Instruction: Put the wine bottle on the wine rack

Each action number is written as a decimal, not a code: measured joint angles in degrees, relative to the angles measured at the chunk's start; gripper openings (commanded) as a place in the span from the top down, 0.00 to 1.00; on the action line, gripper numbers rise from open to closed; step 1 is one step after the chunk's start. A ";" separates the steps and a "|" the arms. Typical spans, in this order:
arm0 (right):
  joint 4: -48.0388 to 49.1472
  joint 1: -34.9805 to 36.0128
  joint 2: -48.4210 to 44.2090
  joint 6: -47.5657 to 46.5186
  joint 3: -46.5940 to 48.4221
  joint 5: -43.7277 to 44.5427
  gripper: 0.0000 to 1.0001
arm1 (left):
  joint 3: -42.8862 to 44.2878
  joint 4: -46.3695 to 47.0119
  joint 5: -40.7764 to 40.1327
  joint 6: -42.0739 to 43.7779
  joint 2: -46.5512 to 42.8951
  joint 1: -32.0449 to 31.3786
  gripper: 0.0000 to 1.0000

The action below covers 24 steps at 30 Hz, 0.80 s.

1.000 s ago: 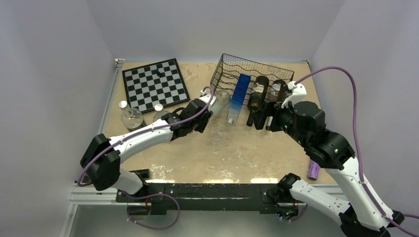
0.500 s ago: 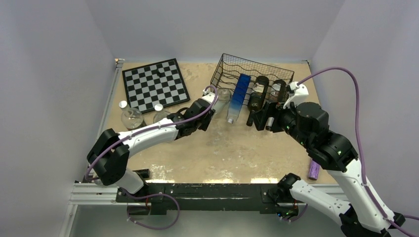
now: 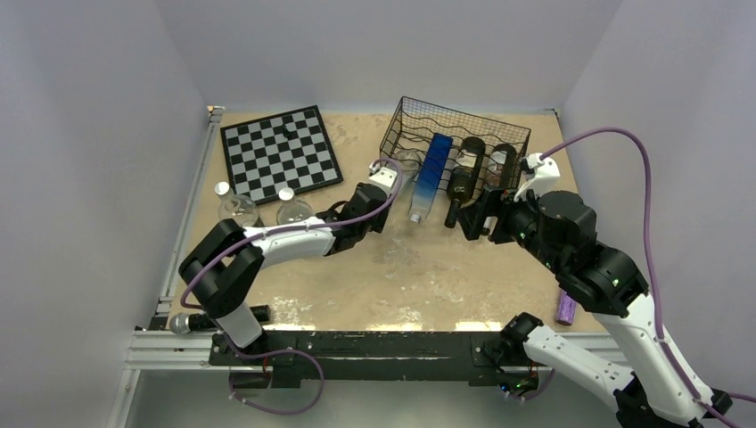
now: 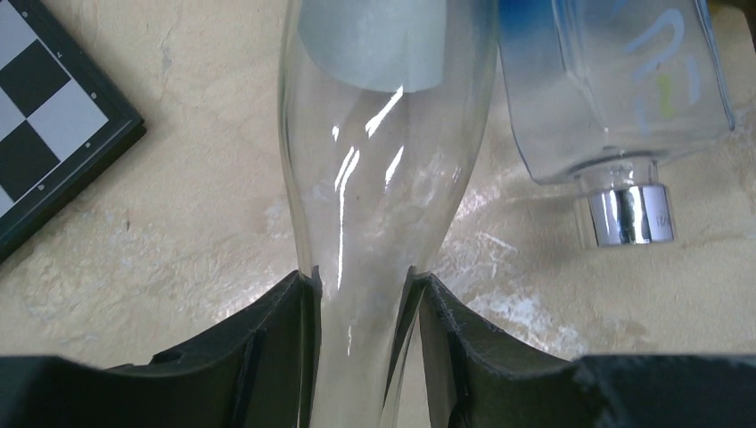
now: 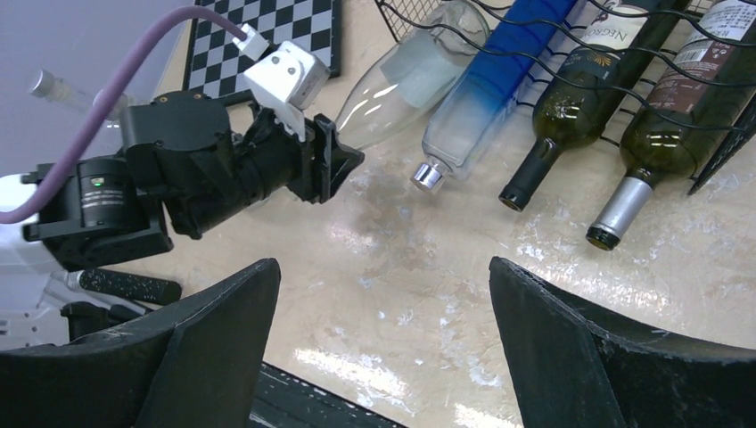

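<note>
Pale lilac walls close in a sandy-tan bench [image 3: 392, 267], and the black wire wine rack [image 3: 398, 129] sits against its far edge, right of centre. The left gripper [image 4: 361, 285] is clenched on the neck of a clear wine bottle [image 4: 383, 178], which lies low and slanted. The bottle's wide end is at the rack's near left corner and looks to be just inside the front wire. Right beside it, a blue-tinted bottle [image 3: 432, 169] lies in the rack with its silver cap toward the near edge. Further right, two dark bottles [image 3: 464, 178] [image 3: 499, 165] also poke their necks out. The right gripper [image 5: 383, 267] hangs over the bench in front of the rack, fingers spread wide and grasping nothing. A chessboard [image 3: 281, 153] lies toward the far left corner, with two small round flasks [image 3: 236, 209] [image 3: 290, 207] just in front of it. A purple object [image 3: 567, 306] lies near the right edge.
</note>
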 measured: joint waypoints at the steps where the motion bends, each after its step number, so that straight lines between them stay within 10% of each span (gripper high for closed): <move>1: -0.02 0.00 0.00 -0.02 0.00 0.02 0.08 | 0.00 1.70 -0.28 -0.33 1.03 0.00 1.00; 24: -2.56 0.00 -1.42 -1.16 0.00 1.95 0.08 | 6.67 21.20 -5.70 -6.12 18.16 1.40 1.00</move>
